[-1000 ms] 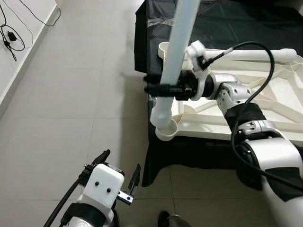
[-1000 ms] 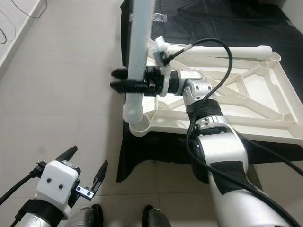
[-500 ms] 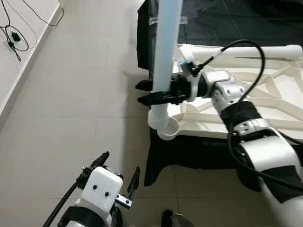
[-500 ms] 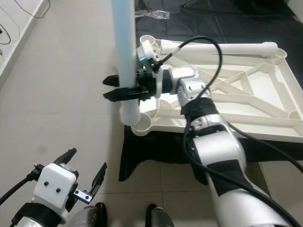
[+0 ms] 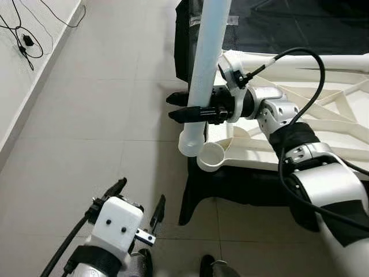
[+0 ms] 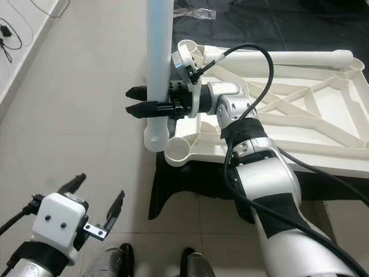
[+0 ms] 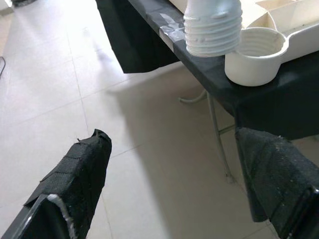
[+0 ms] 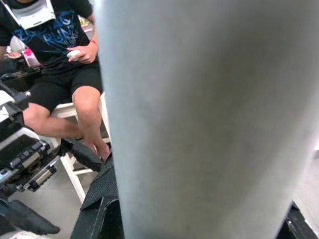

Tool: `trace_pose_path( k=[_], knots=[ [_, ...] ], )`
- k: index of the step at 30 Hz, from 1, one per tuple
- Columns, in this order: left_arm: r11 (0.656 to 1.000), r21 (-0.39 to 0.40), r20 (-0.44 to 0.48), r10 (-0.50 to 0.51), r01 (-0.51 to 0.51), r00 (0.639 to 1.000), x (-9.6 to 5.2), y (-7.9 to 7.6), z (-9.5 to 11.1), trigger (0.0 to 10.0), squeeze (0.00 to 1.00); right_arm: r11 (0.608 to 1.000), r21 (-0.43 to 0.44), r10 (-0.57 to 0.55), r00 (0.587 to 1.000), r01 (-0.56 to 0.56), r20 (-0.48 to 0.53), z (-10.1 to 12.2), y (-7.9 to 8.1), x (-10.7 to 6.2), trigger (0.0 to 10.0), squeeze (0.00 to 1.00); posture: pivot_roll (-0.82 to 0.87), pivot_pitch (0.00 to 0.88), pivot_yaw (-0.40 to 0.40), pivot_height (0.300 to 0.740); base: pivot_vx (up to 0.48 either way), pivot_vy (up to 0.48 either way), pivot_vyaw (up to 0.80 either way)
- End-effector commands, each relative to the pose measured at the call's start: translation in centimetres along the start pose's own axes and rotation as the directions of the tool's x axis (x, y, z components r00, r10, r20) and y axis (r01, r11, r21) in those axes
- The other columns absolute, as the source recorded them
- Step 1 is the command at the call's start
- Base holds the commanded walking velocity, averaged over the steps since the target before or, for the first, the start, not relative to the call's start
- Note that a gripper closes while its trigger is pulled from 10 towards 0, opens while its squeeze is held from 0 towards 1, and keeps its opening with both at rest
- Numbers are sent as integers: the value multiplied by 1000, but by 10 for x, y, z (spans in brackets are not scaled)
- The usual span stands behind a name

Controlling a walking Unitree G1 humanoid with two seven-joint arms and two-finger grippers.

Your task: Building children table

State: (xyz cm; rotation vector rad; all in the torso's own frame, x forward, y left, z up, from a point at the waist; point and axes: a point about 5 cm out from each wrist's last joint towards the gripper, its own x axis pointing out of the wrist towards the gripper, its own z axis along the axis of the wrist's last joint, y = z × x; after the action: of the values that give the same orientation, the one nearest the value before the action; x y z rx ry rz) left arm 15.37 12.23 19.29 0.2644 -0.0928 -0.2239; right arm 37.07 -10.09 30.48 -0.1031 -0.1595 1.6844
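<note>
My right gripper (image 5: 172, 107) is shut on a pale white table leg (image 5: 203, 63) and holds it nearly upright. The leg's threaded lower end (image 7: 213, 30) hangs just left of the round corner socket (image 5: 211, 156) of the white tabletop (image 5: 340, 124), beside it and not inside it. The tabletop lies upside down on a black-draped table (image 5: 277, 23). A second white leg (image 5: 300, 59) lies along the tabletop's far edge. My left gripper (image 5: 141, 191) hangs at about table-top height, open, its black fingers (image 7: 79, 169) holding nothing.
Grey tiled floor (image 5: 98, 115) lies to the left, with cables (image 5: 26, 40) by the wall. The black cloth hangs down the table's front (image 5: 230, 184). Behind the leg, in the right wrist view, a person (image 8: 60, 59) sits on a white stool.
The leg's lower end has moved from over the corner socket to just left of it, and the leg stands straighter. The camera shifted a little. The left gripper stayed at about table-top height and open.
</note>
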Motion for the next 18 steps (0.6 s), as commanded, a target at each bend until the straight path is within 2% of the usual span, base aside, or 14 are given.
trace_pose_path(
  k=[1, 5, 10, 12, 18],
  knots=[
    [1000, -1, -41, 1, -1, 999, -1, 0, -6, 10000, 0, 1000, -7, 23, 1000, -23, 7, 1, 1, 2, 0, 0, 194, 271, -30, 740, 0, -446, 0],
    [1000, 8, -45, 12, -12, 999, 0, 1, -7, 10000, 0, 1000, -1, 25, 999, -25, 32, 1, 1, 4, 0, 0, 195, 257, -41, 740, 0, -446, 0],
    [997, -2, -52, 80, -81, 995, 1, 7, -9, 10000, 0, 999, -4, 54, 997, -54, 60, 3, 2, 12, 0, 0, 193, 248, -52, 740, 0, 0, 0],
    [997, -2, -52, 80, -81, 995, 1, 7, -9, 10000, 0, 999, -4, 54, 997, -54, 60, 3, 2, 12, 0, 0, 193, 248, -52, 740, 0, 0, 0],
    [996, -2, -60, 85, -85, 995, 0, 7, -11, 10000, 0, 994, -1, 108, 992, -108, 68, 1, 4, 27, 0, 0, 187, 252, -54, 740, 0, 0, 0]
  ],
)
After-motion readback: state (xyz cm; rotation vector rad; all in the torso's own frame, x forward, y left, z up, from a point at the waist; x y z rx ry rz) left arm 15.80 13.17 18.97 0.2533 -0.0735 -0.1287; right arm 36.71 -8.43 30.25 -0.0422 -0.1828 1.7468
